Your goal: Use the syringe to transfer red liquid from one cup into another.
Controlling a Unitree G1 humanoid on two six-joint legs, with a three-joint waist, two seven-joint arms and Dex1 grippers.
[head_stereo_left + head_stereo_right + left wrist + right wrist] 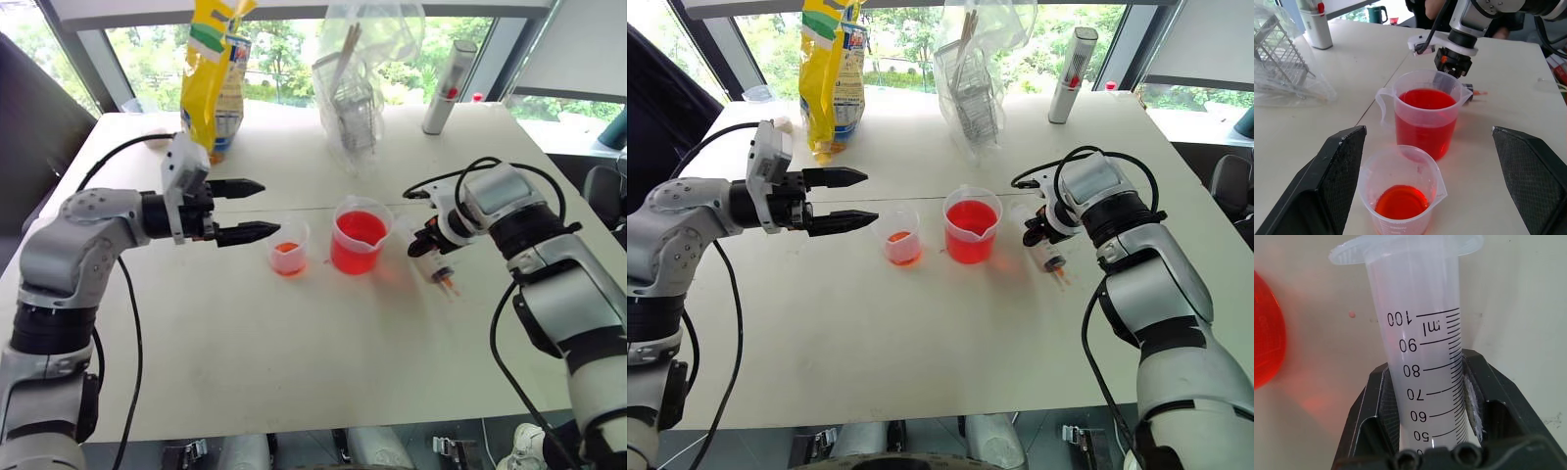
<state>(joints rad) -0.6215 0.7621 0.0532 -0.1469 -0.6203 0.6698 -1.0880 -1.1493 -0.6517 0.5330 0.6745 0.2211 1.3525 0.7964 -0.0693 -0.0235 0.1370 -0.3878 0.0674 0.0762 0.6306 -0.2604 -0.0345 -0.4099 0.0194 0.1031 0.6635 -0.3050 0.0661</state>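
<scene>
Table (294,372): beaker (360,236) held red liquid (357,230), beside cup (289,246).
Right gripper (1425,396) clamped on syringe (1422,333), lying on table just right of beaker.
Left gripper (257,209) agape, empty, near cup.
Step, judged: syringe pickup. Next: lift, tip into beaker.

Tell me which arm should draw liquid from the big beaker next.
Right. The right gripper is already clamped on the syringe beside the beaker; the left gripper hangs open and empty near the small cup.
</scene>
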